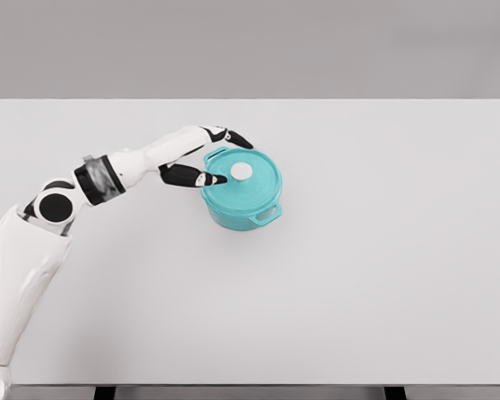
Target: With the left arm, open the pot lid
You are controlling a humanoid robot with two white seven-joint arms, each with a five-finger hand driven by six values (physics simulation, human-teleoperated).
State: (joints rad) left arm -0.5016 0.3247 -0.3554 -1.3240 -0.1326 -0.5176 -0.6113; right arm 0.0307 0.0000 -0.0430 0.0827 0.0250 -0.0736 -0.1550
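A round teal cast-iron-style pot [243,202] stood on the pale grey rectangular tabletop [358,275], a little to the left of the tabletop's middle and toward its far half; its matching teal lid [248,177] sat closed on top, with a small white round knob [242,171] at the centre; one loop handle of the pot jutted out at about four o'clock, and another showed at about ten o'clock, partly covered by the fingers.

The white left arm [108,179] entered from the lower left of the view, bent at a black-and-white elbow joint, and reached across toward the pot; the left hand [202,158] lay at the nine-to-ten o'clock side of the lid; its dark-tipped fingers [237,138] were spread apart, the upper ones stretched over the far rim of the lid at about eleven o'clock, and the thumb [207,178] pointed over the lid at nine o'clock, its tip just beside the knob; the hand bracketed the knob without closing on it, and whether the thumb tip touched the knob could not be told.

The right arm did not show in the view.
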